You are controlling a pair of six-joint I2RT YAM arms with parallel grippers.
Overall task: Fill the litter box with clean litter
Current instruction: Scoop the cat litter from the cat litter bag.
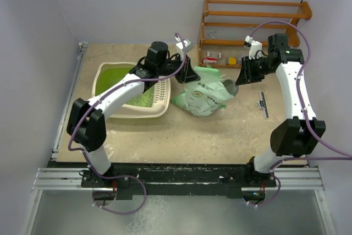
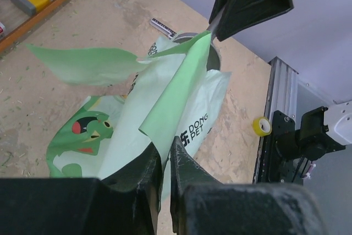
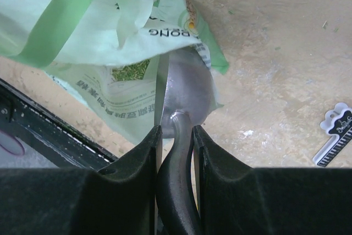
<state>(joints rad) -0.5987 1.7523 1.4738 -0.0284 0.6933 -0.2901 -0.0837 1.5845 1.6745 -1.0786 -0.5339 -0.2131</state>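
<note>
My left gripper (image 2: 165,155) is clenched on a fold of the bag's (image 2: 165,108) top edge, the green plastic pinched between both fingers. My right gripper (image 3: 175,136) grasps the dark handle of the scoop (image 3: 187,89). The scoop's metal bowl lies at the bag's opening, partly under the plastic. Some litter (image 3: 132,71) shows inside the bag there. The bag slumps on the table (image 1: 220,136), between my two arms. The box (image 1: 144,115) sits just left of the bag, under my left arm, with litter spread in its near right part.
</note>
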